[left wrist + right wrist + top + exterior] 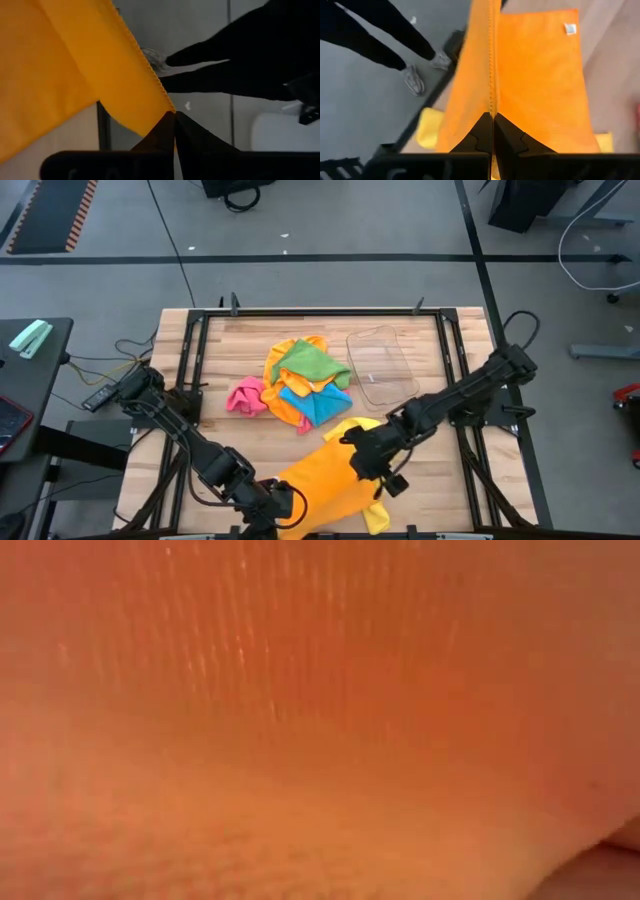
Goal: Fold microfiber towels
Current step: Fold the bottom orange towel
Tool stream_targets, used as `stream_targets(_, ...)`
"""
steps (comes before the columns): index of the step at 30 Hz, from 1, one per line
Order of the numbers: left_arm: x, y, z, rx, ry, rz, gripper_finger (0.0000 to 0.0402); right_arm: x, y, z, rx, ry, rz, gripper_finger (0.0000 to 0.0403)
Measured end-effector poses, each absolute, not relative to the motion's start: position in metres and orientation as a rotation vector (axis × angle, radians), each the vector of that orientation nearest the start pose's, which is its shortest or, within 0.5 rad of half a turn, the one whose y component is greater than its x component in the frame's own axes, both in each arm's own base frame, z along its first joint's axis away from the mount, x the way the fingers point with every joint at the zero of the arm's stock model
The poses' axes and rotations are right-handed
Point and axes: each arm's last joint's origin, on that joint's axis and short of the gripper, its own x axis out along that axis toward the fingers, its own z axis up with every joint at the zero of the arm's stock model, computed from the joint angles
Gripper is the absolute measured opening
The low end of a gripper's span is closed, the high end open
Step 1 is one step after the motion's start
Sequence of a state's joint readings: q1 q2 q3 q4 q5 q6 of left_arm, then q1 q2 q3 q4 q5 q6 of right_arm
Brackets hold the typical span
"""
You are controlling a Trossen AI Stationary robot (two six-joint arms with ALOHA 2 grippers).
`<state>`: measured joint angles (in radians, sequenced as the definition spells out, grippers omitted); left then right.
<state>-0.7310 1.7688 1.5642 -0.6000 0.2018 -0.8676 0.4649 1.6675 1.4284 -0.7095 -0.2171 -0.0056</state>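
— Where do we see the orange towel (325,480)?
— At the table's (440,480) front edge. The left gripper (174,116) and right gripper (492,116) both pinch its hem, fingers closed on it.

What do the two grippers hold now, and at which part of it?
Both hold the orange towel by its edge: the left gripper is shut on a corner, the right gripper is shut on the hem.
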Motion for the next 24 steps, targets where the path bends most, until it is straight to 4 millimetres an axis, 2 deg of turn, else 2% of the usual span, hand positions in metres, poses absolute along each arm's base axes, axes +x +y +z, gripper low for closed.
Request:
stream_targets(4,0.290,-0.269,0.289,-0.493,1.130,-0.425,0.0006,0.322,0.154,0.281,-0.146,0.976,0.578,0.0011)
stream_targets(7,0.294,-0.272,0.275,-0.465,1.164,-0.398,0.0015,0.326,0.144,0.279,-0.159,0.990,0.526,0.0011)
stream_targets(12,0.298,-0.270,0.253,-0.400,1.246,-0.309,0.0015,0.330,0.132,0.276,-0.187,0.992,0.500,0.0011)
stream_targets(16,0.299,-0.268,0.240,-0.342,1.294,-0.266,0.0006,0.329,0.125,0.258,-0.186,1.028,0.484,0.0011)
stream_targets(24,0.307,-0.264,0.221,-0.291,1.332,-0.215,0.0017,0.325,0.123,0.231,-0.175,1.024,0.494,0.0011)
